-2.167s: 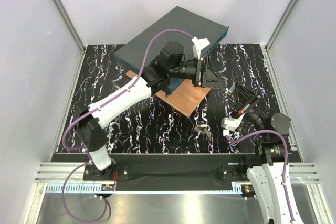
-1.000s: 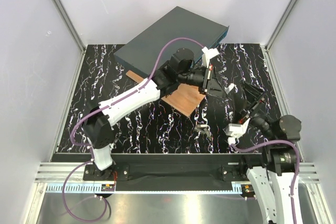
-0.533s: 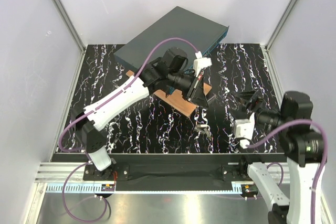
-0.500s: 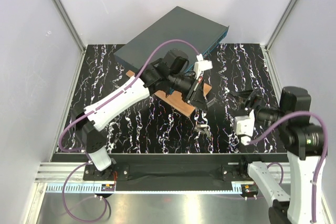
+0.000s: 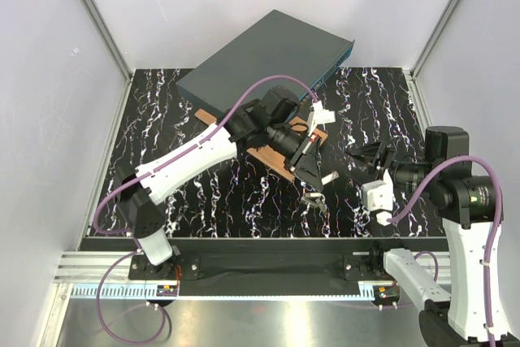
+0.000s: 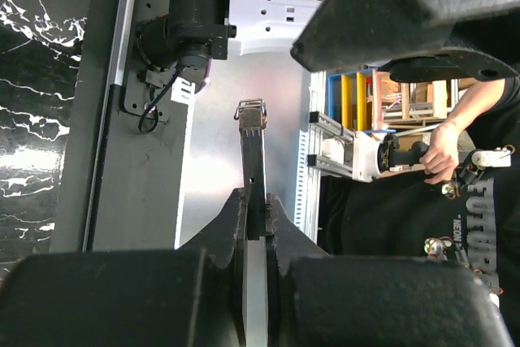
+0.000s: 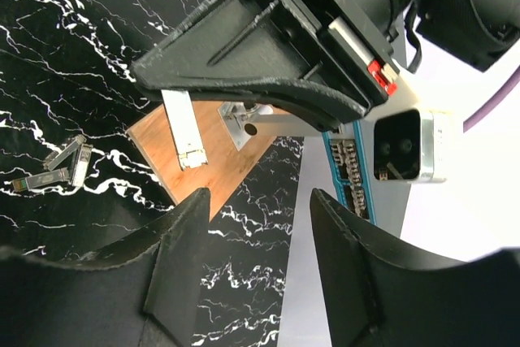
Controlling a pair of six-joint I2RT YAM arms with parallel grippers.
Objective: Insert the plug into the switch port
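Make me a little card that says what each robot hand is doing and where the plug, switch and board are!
left gripper: shut on plug
right gripper: open, holding nothing
switch: at the back, set at an angle
board: flat in front of the switch, partly under the left arm
plug in port: not yet; it is held away from the switch
loose plugs: lying on the table near the front
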